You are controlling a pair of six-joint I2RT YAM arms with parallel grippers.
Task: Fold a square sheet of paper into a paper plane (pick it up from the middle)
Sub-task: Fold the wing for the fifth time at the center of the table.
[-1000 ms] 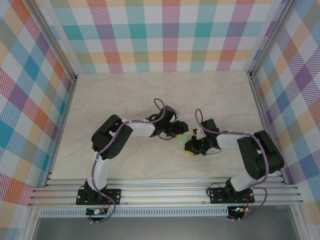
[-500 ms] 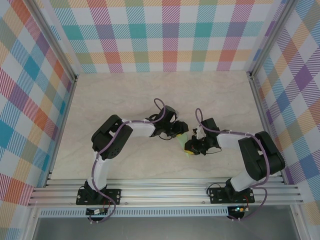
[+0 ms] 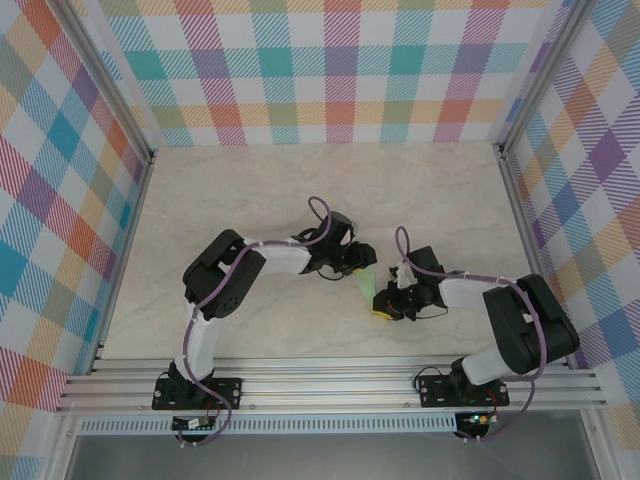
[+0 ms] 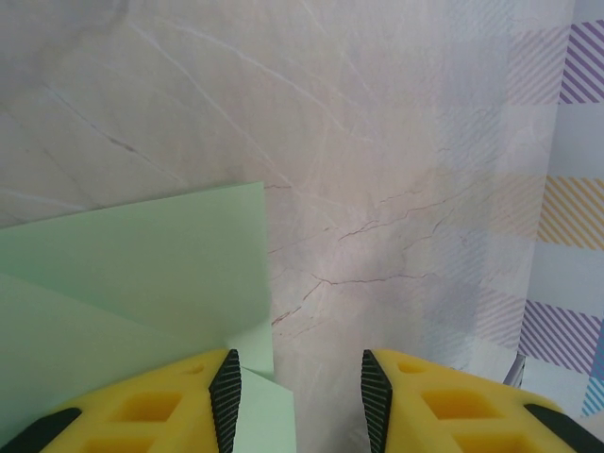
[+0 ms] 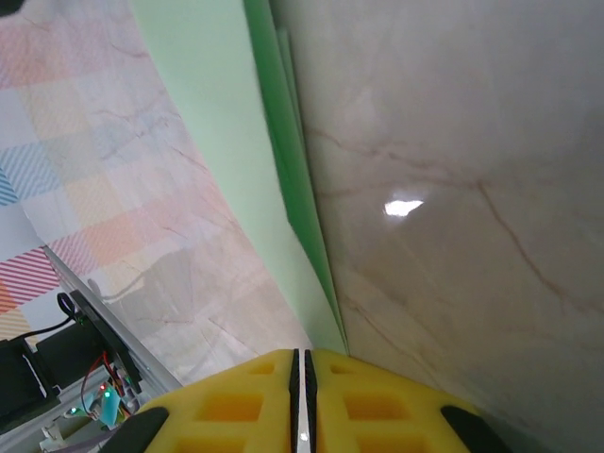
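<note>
The pale mint-green sheet of paper [image 3: 366, 284] lies folded into a narrow, pointed strip on the table between my two grippers. My left gripper [image 3: 358, 262] stands at its far end. In the left wrist view this gripper [image 4: 300, 401] is open, its left finger [image 4: 225, 396] over a folded layer of the paper [image 4: 142, 274], with bare table in the gap. My right gripper [image 3: 384, 303] sits at the strip's near end. In the right wrist view it [image 5: 302, 377] is shut, and the paper [image 5: 226, 142], one fold edge raised and dark, narrows down to its fingertips.
Checked walls close in the marble-look table [image 3: 250, 190] on the left, back and right. An aluminium rail [image 3: 330, 385] carrying both arm bases runs along the near edge. Open tabletop stretches behind and to the left of the grippers.
My right gripper has slid a little toward the near right, along the paper strip, staying shut. More of the strip shows between the grippers. The left gripper has held still.
</note>
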